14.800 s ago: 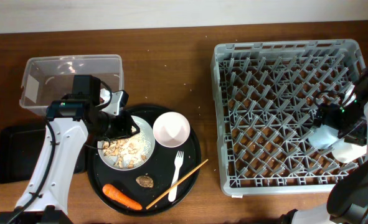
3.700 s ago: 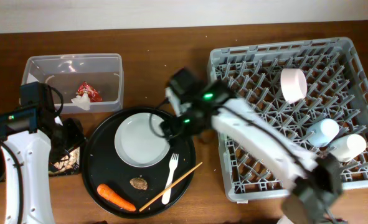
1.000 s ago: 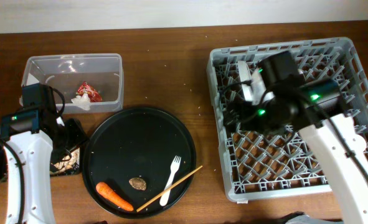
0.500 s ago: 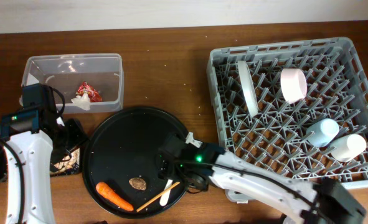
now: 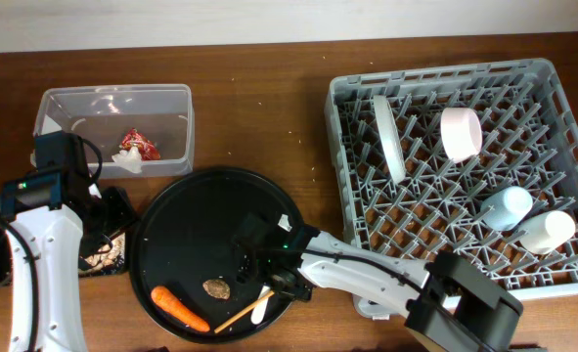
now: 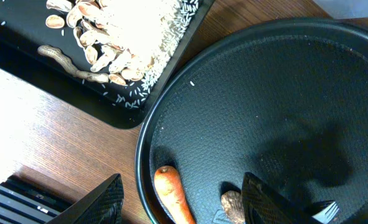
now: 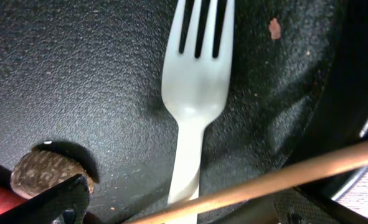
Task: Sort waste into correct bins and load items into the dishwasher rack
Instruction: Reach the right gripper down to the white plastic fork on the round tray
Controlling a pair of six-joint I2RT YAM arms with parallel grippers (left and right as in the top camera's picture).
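The white fork (image 7: 196,93) lies on the round black tray (image 5: 196,220), and my right gripper (image 7: 184,208) is open low over its handle, one finger on each side. In the overhead view the right gripper (image 5: 272,277) hides most of the fork (image 5: 259,309). An orange carrot (image 5: 179,309) and a small brown lump (image 5: 216,288) lie on the same tray. My left gripper (image 6: 182,200) is open and empty, high above the shallow black tray. Rice and scraps (image 6: 124,34) fill the shallow black tray (image 5: 120,207). The clear tub (image 5: 112,103) holds the red wrapper (image 5: 139,144) and white tissue (image 5: 124,159).
The grey rack (image 5: 445,264) at right holds the plate (image 5: 388,137) on edge, the pink bowl (image 5: 460,132), the blue cup (image 5: 507,207) and the white cup (image 5: 546,230). A wooden chopstick (image 7: 283,177) lies across the fork's handle.
My right arm has left the rack, where the plate now stands, and has come down over the fork on the round tray. The left arm has moved to the left.
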